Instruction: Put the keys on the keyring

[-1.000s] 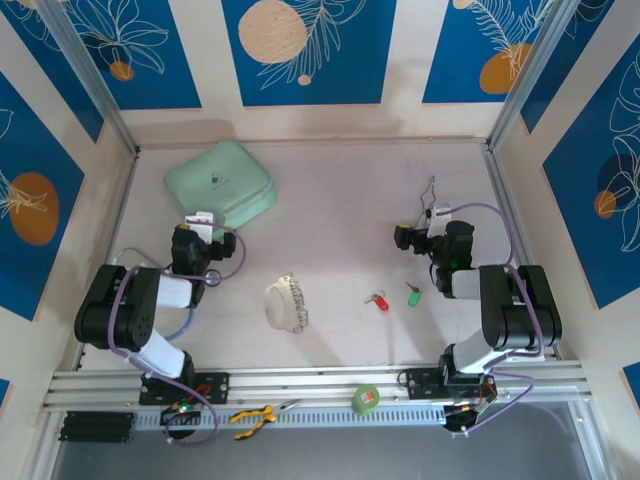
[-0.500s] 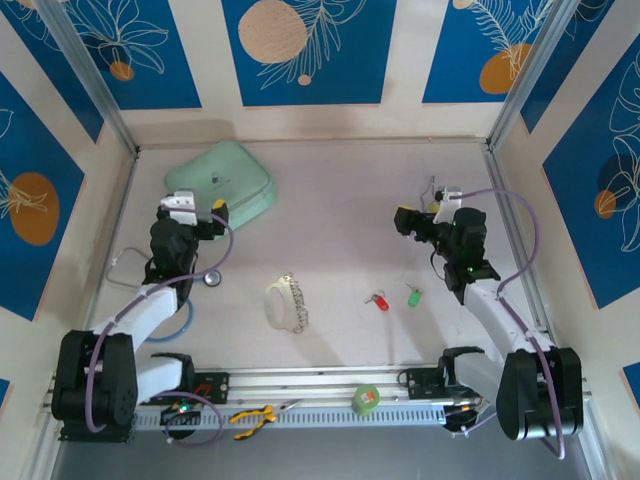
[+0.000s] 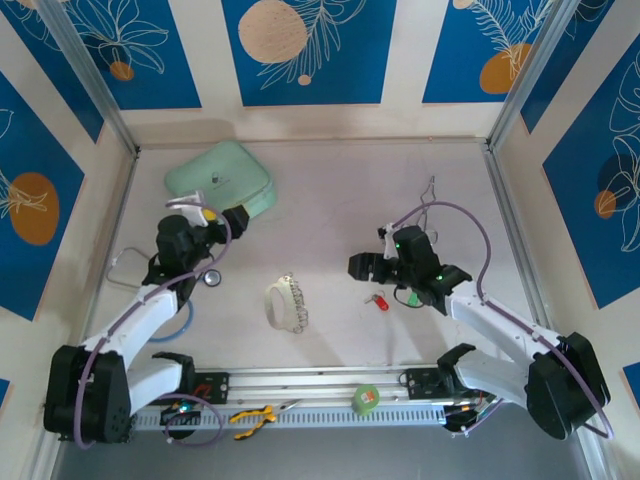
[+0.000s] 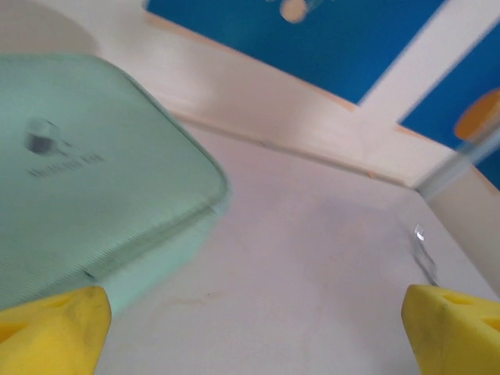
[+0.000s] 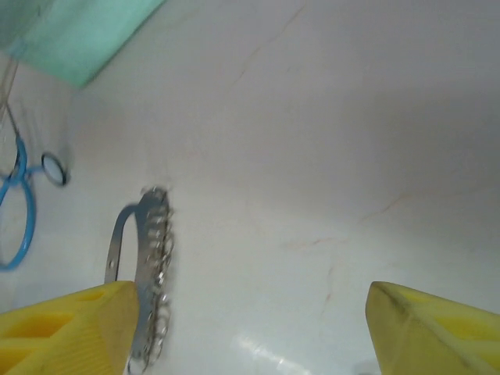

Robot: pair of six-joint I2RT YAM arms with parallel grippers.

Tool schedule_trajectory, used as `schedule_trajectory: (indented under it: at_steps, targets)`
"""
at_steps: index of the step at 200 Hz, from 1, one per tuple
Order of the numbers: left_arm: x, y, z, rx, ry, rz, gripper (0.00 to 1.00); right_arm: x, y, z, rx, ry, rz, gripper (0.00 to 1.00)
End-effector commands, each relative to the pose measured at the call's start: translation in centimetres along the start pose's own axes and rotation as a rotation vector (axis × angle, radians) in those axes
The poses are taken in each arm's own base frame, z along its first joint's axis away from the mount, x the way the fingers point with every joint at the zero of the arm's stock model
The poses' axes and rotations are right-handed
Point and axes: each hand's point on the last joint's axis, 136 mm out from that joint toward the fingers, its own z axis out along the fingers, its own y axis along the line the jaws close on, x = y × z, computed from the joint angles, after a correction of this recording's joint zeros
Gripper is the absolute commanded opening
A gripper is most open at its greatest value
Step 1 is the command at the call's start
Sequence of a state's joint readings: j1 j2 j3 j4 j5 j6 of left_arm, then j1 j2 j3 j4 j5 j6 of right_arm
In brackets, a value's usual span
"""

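Nothing was gripped yet: the keyring [image 3: 284, 304] lay flat mid-table with the red key [image 3: 378, 301] loose at its 3 o'clock, apparently laid out for pickup. The right gripper [image 3: 360, 268], jaws spread, hovered at the key's 11 o'clock with its arm extended. The left gripper [image 3: 236, 218], likewise spread, hung at 5 o'clock of the mint case [image 3: 220, 180].

Keyring [image 3: 285, 304], keys [image 3: 378, 301], mint case [image 3: 220, 180] on table [image 3: 330, 190]

Mint-green rounded case [image 3: 220, 186] at far left of pale tabletop [image 3: 330, 200]. Green tape roll [image 3: 366, 399] and yellow-handled pliers [image 3: 255, 415] on near metal rail, well apart. Blue floral wall panels [image 3: 300, 50] behind.
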State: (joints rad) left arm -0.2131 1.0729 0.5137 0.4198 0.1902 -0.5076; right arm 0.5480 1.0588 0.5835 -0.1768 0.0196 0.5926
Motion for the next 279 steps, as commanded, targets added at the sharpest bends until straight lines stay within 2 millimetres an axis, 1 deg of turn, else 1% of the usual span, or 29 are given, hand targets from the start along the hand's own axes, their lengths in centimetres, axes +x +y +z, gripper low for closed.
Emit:
schedule_trajectory:
  at_steps: [1, 18, 26, 35, 43, 48, 56, 59, 64, 71, 76, 86, 96, 102, 109, 121, 129, 151, 162, 171, 191, 214, 237, 279]
  targets:
    - [4.8, -1.0, -1.1, -0.014, 0.163, 0.021, 0.95, 1.3, 1.7, 0.2, -0.024, 0.064, -0.039, 0.78]
    - [7.2, -1.8, -1.9, -0.01, 0.255, 0.178, 0.93, 1.3, 2.1, 0.6, -0.023, 0.071, -0.079, 0.78]
    - [8.1, -2.1, -2.3, 0.002, 0.298, 0.263, 0.91, 0.9, 2.2, 0.6, -0.022, 0.061, -0.095, 0.78]
    - [8.8, -2.0, -2.6, 0.007, 0.342, 0.363, 0.9, 0.6, 2.4, 0.6, -0.026, 0.05, -0.114, 0.78]
    - [8.8, -1.8, -2.8, 0.0, 0.367, 0.443, 0.87, 0.3, 2.6, 0.6, -0.034, 0.039, -0.132, 0.78]
    - [8.5, -1.5, -2.6, -0.023, 0.368, 0.47, 0.85, 0.2, 2.7, 0.5, -0.041, 0.032, -0.142, 0.78]
    - [8.2, -1.5, -2.3, -0.033, 0.366, 0.486, 0.85, -0.1, 2.9, 0.4, -0.047, 0.018, -0.154, 0.78]
    - [8.1, -1.6, -2.1, -0.022, 0.366, 0.506, 0.84, -0.2, 2.9, 0.4, -0.048, 0.011, -0.157, 0.78]
    - [8.1, -2.1, -1.8, 0.011, 0.364, 0.546, 0.8, -0.3, 3.0, 0.3, -0.052, 0.002, -0.161, 0.78]
    - [8.7, -2.6, -1.5, 0.061, 0.378, 0.616, 0.76, -0.5, 3.1, 0.2, -0.056, -0.012, -0.165, 0.77]
    - [9.2, -2.7, -1.3, 0.085, 0.392, 0.666, 0.75, -0.6, 3.1, 0.1, -0.057, -0.021, -0.168, 0.77]
    - [10.2, -2.8, -1.1, 0.134, 0.441, 0.755, 0.78, -0.7, 3.1, -0.1, -0.062, -0.041, -0.177, 0.76]
    - [11.6, -2.9, -1.3, 0.209, 0.513, 0.867, 0.8, -0.8, 3.1, -0.4, -0.061, -0.057, -0.184, 0.76]
    - [12.2, -2.7, -1.5, 0.241, 0.545, 0.94, 0.8, -0.9, 3.0, -0.7, -0.056, -0.071, -0.185, 0.76]
    - [12.5, -2.2, -1.2, 0.241, 0.565, 1.01, 0.79, -1.0, 2.9, -1.0, -0.054, -0.091, -0.189, 0.76]
    - [12.7, -1.3, -0.3, 0.221, 0.569, 1.082, 0.78, -1.1, 2.8, -1.5, -0.058, -0.12, -0.196, 0.76]
    - [13.3, -1.2, -0.1, 0.254, 0.584, 1.119, 0.77, -1.1, 2.7, -1.7, -0.064, -0.142, -0.2, 0.75]
    - [15.9, -2.3, -0.2, 0.432, 0.656, 1.137, 0.72, -1.1, 2.7, -2.4, -0.083, -0.19, -0.21, 0.74]
    - [16.7, -2.7, 0.0, 0.487, 0.668, 1.127, 0.71, -1.0, 2.6, -2.8, -0.083, -0.206, -0.218, 0.74]
    - [17.2, -2.9, 0.2, 0.519, 0.672, 1.125, 0.68, -1.1, 2.5, -3.1, -0.079, -0.217, -0.224, 0.74]
    - [17.8, -3.4, 0.7, 0.569, 0.678, 1.113, 0.63, -1.1, 2.3, -3.7, -0.063, -0.23, -0.244, 0.73]
    - [18.5, -3.9, 0.9, 0.638, 0.69, 1.117, 0.62, -1.2, 2.1, -4.3, -0.05, -0.243, -0.268, 0.73]
    - [19.2, -3.7, 1.3, 0.663, 0.733, 1.147, 0.62, -1.4, 2.0, -5.0, -0.034, -0.261, -0.278, 0.73]
    - [19.8, -4.2, 1.7, 0.717, 0.786, 1.164, 0.55, -1.3, 1.8, -5.6, -0.035, -0.277, -0.271, 0.72]
